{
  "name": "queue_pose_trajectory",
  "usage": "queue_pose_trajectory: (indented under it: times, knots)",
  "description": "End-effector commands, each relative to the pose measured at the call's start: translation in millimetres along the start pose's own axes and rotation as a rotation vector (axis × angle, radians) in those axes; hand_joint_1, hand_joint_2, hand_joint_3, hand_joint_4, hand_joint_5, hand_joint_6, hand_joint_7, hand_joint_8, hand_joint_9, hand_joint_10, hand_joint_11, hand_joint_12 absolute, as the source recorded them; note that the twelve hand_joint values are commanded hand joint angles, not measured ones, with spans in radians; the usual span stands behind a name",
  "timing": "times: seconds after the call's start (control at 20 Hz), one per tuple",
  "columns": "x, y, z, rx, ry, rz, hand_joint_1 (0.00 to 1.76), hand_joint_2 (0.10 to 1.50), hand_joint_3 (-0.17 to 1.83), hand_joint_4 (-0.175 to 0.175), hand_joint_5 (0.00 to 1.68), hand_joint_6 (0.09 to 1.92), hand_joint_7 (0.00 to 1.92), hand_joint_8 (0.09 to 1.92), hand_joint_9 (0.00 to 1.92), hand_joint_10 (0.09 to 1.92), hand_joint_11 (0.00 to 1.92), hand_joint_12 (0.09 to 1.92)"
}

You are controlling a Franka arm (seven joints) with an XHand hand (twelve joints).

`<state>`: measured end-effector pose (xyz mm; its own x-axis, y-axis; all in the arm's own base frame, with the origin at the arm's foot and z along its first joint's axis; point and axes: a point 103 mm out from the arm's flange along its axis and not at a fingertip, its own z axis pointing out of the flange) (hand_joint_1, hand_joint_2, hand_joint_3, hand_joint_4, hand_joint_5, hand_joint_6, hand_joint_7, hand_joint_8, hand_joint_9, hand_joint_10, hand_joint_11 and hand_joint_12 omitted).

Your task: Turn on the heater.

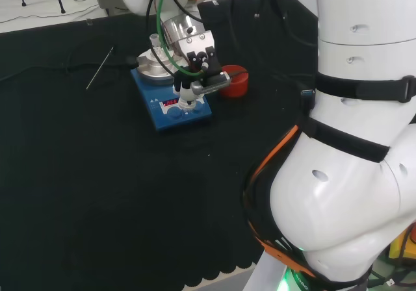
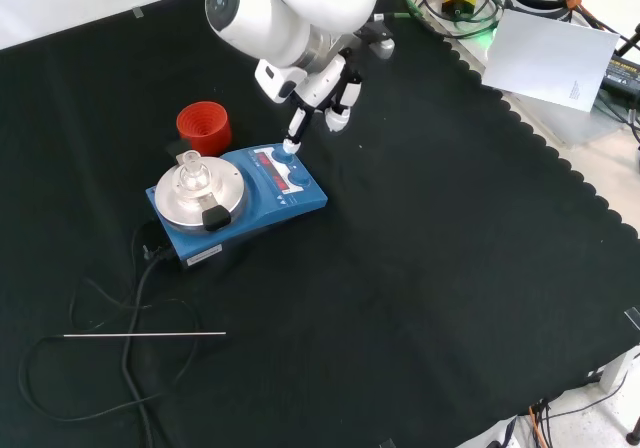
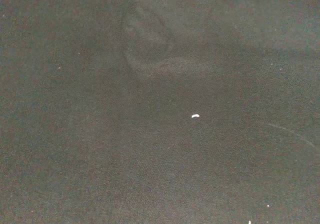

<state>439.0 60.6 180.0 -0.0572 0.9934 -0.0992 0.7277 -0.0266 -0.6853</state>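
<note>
The heater (image 1: 171, 96) (image 2: 238, 200), a blue unit w/ a round silver plate, is seen on the black-clothed desk (image 1: 97, 193) (image 2: 420, 298). In the head view it sits left of centre, toward the far side; in the front view, left of centre in the upper half. A small clear glass piece (image 2: 193, 176) is stood on the plate, approx. at its middle. A lit red display is seen on the heater's front panel, w/ knobs beside it; no reading is made out.

The robot hand (image 1: 198, 70) (image 2: 322, 86) is held over the panel end of the heater. One finger (image 2: 296, 128) is stretched down, its tip at a knob on the panel; contact looks likely but can't be confirmed. The other finger is seen to the side above it, nothing gripped, so the robot hand is taken as open, pointing.

A red ribbed ring (image 1: 234, 80) (image 2: 204, 127) is stood just beside the heater: to its right in the head view, above it in the front view. A thin metal rod (image 1: 99, 68) (image 2: 144, 335) is laid flat on the cloth, well apart from the heater. A black cable (image 2: 130, 308) is run from the heater's back end and looped over the cloth near the rod.

In the wrist view dark cloth (image 3: 160, 134) is seen, w/ a faint round outline; what it is can't be told.
</note>
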Motion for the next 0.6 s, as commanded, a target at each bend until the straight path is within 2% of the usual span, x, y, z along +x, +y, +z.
queue_pose_trajectory:
  times: [0.05,0.6]
  knots:
    - [8.9,6.8,4.3,0.029,-0.021,-0.010,1.48,1.27,-0.17,-0.049,0.25,0.09,1.75,1.55,1.81,1.43,1.71,1.44]
    - [6.9,12.5,11.6,0.063,-0.029,-0.006,1.48,1.27,-0.17,-0.048,0.25,0.09,1.75,1.56,1.81,1.44,1.71,1.45]
